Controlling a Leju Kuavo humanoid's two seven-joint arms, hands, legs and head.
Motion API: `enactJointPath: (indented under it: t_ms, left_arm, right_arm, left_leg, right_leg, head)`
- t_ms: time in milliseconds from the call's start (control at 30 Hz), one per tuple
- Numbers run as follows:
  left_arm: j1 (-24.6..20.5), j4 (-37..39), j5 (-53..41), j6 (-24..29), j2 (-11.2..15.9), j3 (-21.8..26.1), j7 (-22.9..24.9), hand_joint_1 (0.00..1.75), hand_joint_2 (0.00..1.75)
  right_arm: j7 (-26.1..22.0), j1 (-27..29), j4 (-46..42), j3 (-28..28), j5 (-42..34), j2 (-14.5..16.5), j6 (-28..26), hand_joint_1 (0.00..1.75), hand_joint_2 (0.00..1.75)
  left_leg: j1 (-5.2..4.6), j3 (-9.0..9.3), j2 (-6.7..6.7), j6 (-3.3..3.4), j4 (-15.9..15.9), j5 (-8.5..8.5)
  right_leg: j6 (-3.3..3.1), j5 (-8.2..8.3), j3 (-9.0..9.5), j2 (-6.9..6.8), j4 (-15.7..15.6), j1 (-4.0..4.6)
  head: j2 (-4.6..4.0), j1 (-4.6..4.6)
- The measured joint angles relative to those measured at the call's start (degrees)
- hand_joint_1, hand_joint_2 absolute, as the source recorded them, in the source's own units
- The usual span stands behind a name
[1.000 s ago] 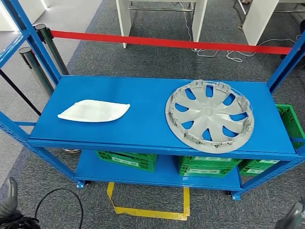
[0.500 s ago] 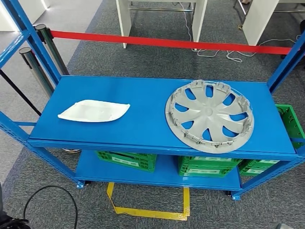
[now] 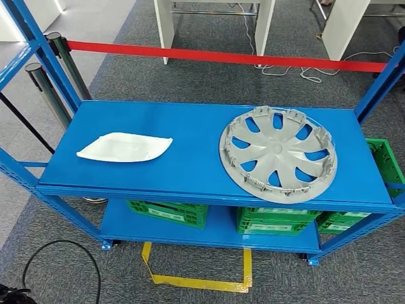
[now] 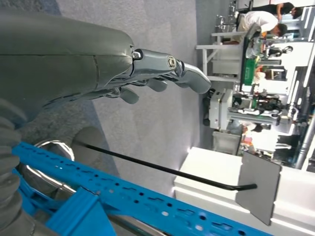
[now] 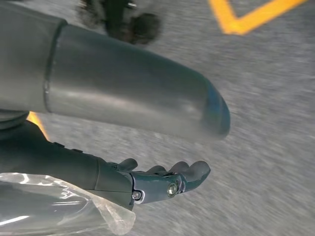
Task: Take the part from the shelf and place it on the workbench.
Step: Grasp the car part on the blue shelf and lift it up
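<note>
Two parts on the shelf (image 3: 200,171), hubcap (image 3: 278,154) right of the white panel (image 3: 125,147); both hands (image 4: 111,73) (image 5: 122,142) empty, fingers apart, no reach yet.

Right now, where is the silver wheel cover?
In the head view the wheel cover lies flat on the right half of the blue shelf, with a white part to its left and green crates underneath.

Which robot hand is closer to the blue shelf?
Left. The left hand hangs right beside the blue shelf frame; the right hand hangs over grey carpet near yellow tape.
</note>
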Motion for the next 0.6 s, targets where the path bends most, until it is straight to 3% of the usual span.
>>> enactJointPath:
  t_ms: [267, 467, 600]
  left_arm:
    - [0.0, -2.3, -4.0, -1.1, 0.0, -3.4, -1.1, 0.00, 1.75]
    - [-1.3, -2.7, -5.9, -1.7, 1.1, -9.1, -0.3, 0.00, 1.75]
    - [-4.8, -2.7, -6.7, -2.2, 2.7, -14.8, 0.0, 0.00, 1.75]
  right_arm:
    - [7.3, -1.8, 8.0, -3.4, 7.4, -0.6, 0.7, 0.00, 0.00]
    - [6.6, -2.3, 9.9, -3.7, 8.8, -1.0, 2.0, 0.00, 0.00]
    - [4.4, -3.0, 11.4, -3.8, 9.6, -1.3, 3.6, 0.00, 0.00]
  left_leg:
    - [0.00, 0.02, 0.00, 0.01, 0.0, 0.01]
    - [-0.01, 0.02, 0.00, 0.03, 0.0, 0.02]
    - [-0.01, 0.02, 0.00, 0.07, 0.1, 0.06]
  right_leg:
    - [0.01, 0.01, 0.02, 0.00, 0.0, -0.01]
    - [0.07, 0.05, 0.02, -0.02, 0.0, -0.02]
    - [0.12, 0.09, 0.03, -0.01, 0.0, -0.02]
  head:
    - [0.00, -0.01]
    - [0.00, 0.01]
    - [0.00, -0.01]
